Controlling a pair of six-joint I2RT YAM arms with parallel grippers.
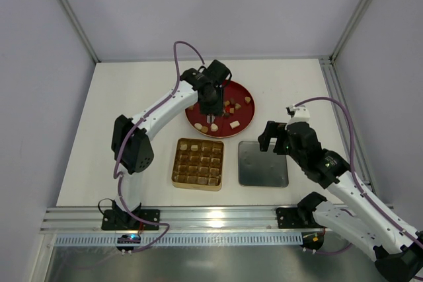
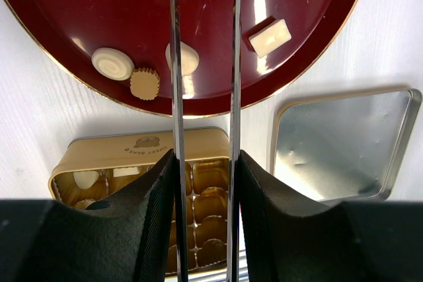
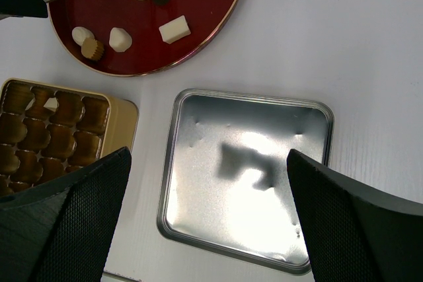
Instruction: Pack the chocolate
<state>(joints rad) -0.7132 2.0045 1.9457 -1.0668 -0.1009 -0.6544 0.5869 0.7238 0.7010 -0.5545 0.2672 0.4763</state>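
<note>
The chocolate (image 1: 234, 123) lies as several cream, tan and dark pieces on the round red plate (image 1: 248, 120). The left wrist view shows a cream swirl piece (image 2: 112, 63), a tan fluted piece (image 2: 145, 83) and a white block (image 2: 269, 37). My left gripper (image 1: 210, 100) is shut on metal tongs (image 2: 175, 97) over the plate's middle. The blades stand apart and their tips are out of view. The gold gridded box (image 1: 198, 163) holds a few pale pieces (image 2: 86, 178) in its far left cells. My right gripper (image 3: 208, 222) is open and empty above the silver lid (image 3: 248, 176).
The silver lid (image 1: 263, 163) lies flat to the right of the gold box, below the plate. The box (image 3: 53, 130) and plate (image 3: 205, 4) also show in the right wrist view. Cage posts and walls ring the white table, with a metal rail along its near edge.
</note>
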